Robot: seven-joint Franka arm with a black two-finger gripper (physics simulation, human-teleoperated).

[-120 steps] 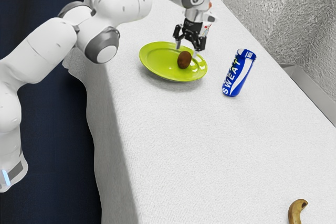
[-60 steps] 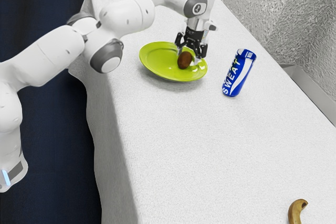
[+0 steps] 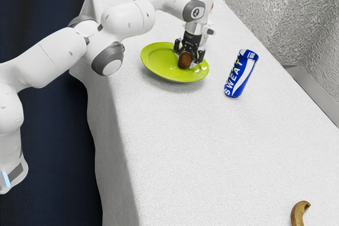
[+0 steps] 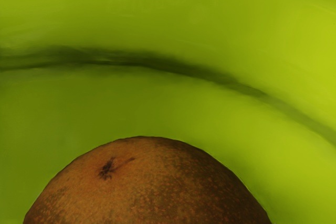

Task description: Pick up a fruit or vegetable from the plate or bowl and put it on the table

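Exterior view, left to right. A dark blue area (image 3: 47, 146) borders the long, draped edge of the surface (image 3: 175, 157), which wears a white, finely ribbed cloth. The white arm (image 3: 127, 19) enters from the left and crosses this edge. A strip of cloth separates the edge from the green plate (image 3: 151, 61). The brown fruit (image 3: 184, 61) lies within the plate's outline, somewhat right of its middle; in the wrist view a dark mark shows on its skin, with a curved, shaded line in the plate beyond. The pincer (image 3: 188, 61) is lowered at the fruit; whether it stands apart or is clamped on the fruit cannot be told. A modest gap of cloth divides the plate from the blue can (image 3: 241, 73), and another band lies between can and the surface's slanting right edge. A broad stretch of cloth runs from plate to banana (image 3: 299, 213), which the lower border cuts. Beyond rises a rough grey wall (image 3: 270, 14).
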